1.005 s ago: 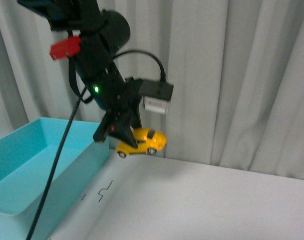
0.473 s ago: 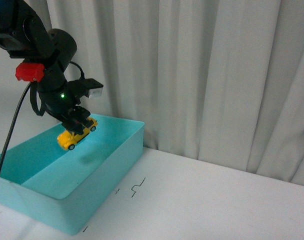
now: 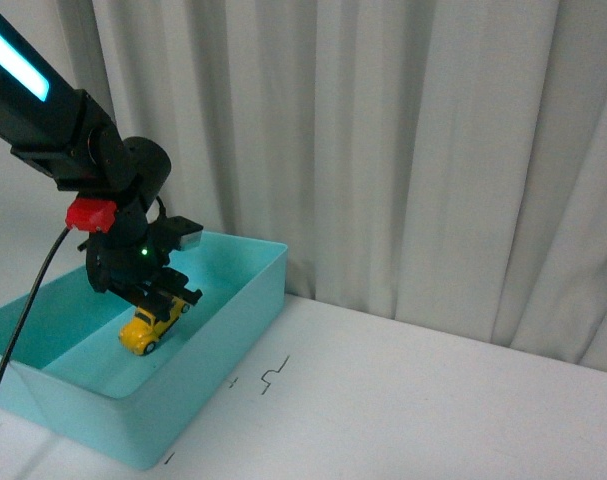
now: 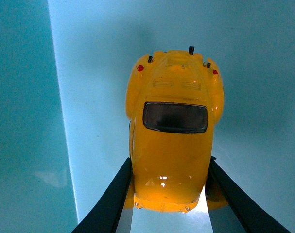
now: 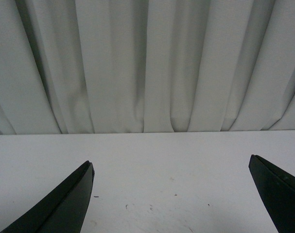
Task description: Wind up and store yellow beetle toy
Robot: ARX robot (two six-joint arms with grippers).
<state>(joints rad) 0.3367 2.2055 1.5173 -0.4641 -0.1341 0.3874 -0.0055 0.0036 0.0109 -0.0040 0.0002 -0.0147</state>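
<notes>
The yellow beetle toy hangs low inside the turquoise bin, close to its floor, tail tilted down. My left gripper is shut on it from above. In the left wrist view the yellow beetle toy fills the middle, its dark window facing up, with the left gripper squeezing its sides between two black fingers. The right gripper stands open over bare white table, nothing between its fingers; it is outside the front view.
The bin stands at the left end of the white table, beside small black marks on the tabletop. A pleated grey curtain hangs close behind the table. A black cable trails down from the left arm.
The left gripper has carried the beetle toy over the bin wall and then down inside the bin, close to its floor. The front camera's aim also shifted left a second ago.
</notes>
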